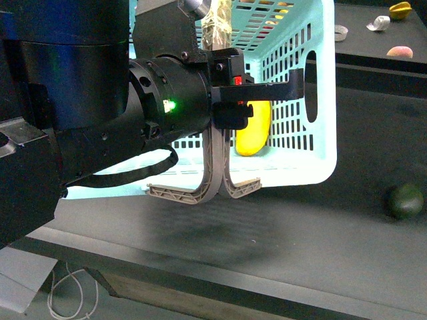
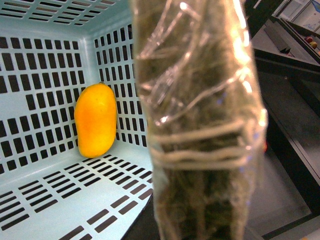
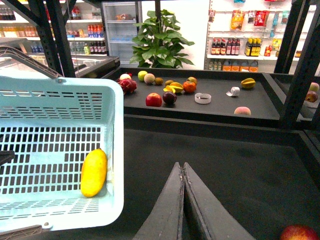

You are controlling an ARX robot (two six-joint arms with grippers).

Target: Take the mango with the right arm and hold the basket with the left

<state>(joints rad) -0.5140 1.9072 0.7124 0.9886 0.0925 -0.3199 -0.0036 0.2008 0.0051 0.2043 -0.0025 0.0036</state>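
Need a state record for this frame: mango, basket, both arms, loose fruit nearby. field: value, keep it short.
mango: smooth yellow-orange oblong mango, inside the basket, against a slotted side wall
basket: light turquoise slotted plastic basket on the dark table; grey-brown hoop handles raised over it
left arm: bulky black arm, green light lit, at the basket's near wall; holding the basket's handles
right gripper: shut, empty, over the table beside the basket
loose fruit: dark green round fruit on table; red apple near right gripper
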